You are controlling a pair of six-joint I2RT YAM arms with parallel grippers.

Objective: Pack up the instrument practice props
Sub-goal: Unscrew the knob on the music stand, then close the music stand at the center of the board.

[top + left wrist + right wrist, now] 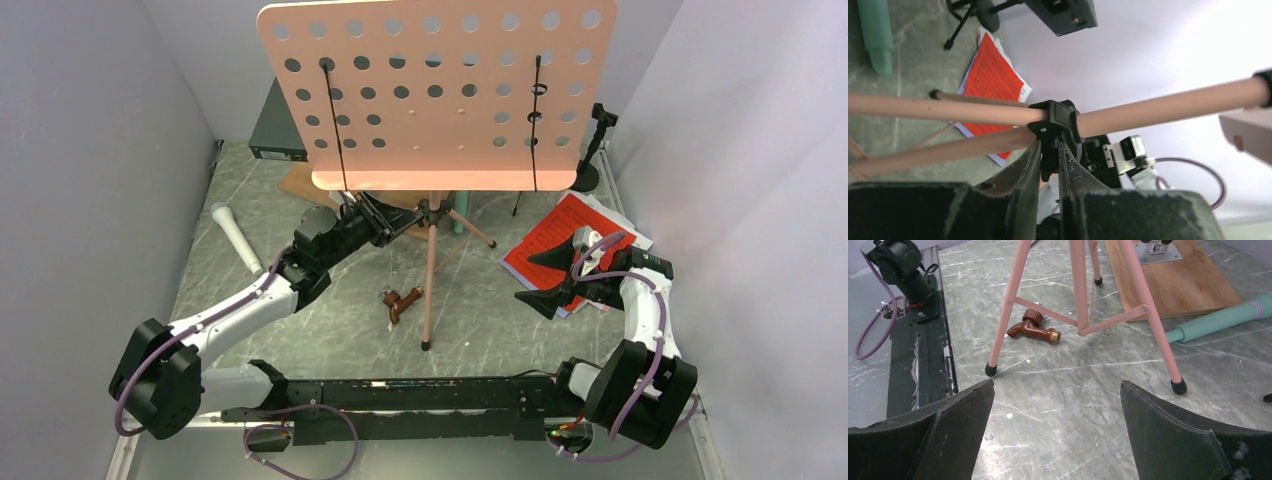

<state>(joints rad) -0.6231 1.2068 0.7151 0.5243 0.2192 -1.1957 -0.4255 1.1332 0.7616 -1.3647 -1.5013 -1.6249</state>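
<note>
Top external view: the grey marbled table (pixel 330 335) carries everything. The biggest piece is the one pink perforated music desk (pixel 440 90), standing upright at the far middle, with two thin black rods (pixel 335 130) running down it. Behind its far left corner lies one dark grey box (pixel 278 130), and one wooden board (pixel 300 185) lies flat below the desk's left end.

Under the desk I count three pink tripod legs (pixel 1003 325), each ending in a black foot on the table. The nearest foot sits near the table's front edge.

My left gripper (pixel 1049 150) reaches in from the near left to where the legs meet the post. Its fingers (pixel 1023 175) are pressed together on a tab of the black collar (pixel 1055 120) there.

My right gripper (pixel 1057 385) hangs on the right side, fingers spread wide with nothing between them. It points left towards the legs.

One stack of sheet-music pages (pixel 555 245) lies at the right, by my right gripper. A red page is on top with white edges showing beneath; I cannot count the sheets.

There are two microphones. The white microphone (pixel 235 238) lies on the left, well apart from the stand. The mint microphone (pixel 1218 322) lies beside the board, near the far legs.

One black mic mount (pixel 597 145) stands at the far right by the wall.

One small brown piece (pixel 1033 330) lies between the legs.
</note>
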